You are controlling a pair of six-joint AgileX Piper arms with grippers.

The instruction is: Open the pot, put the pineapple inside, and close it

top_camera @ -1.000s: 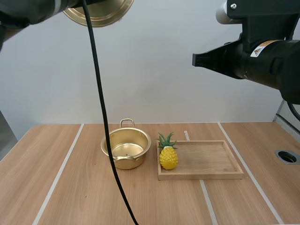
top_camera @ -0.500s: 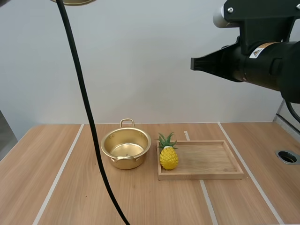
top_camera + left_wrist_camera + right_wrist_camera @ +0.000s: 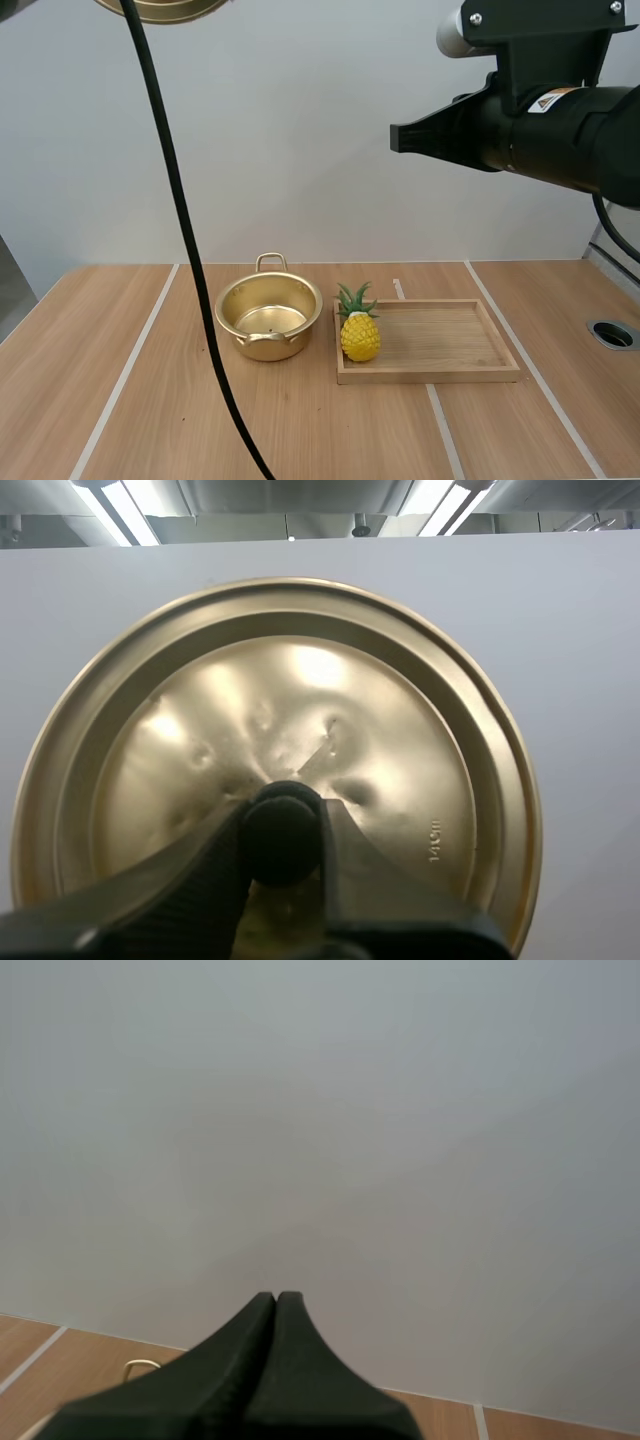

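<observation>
Left gripper (image 3: 283, 822) is up high, its fingers pinching the black knob (image 3: 280, 840) of the golden lid (image 3: 400, 740), far above the table (image 3: 150, 400). Down below, the pot (image 3: 268, 318) sits open. The pineapple (image 3: 360, 335) stands upright at the left end of the wooden tray (image 3: 450, 372), just beside the pot and touching neither gripper. Right gripper (image 3: 397, 137) hangs high over the table, well apart from the pineapple below, fingers pressed together on nothing.
</observation>
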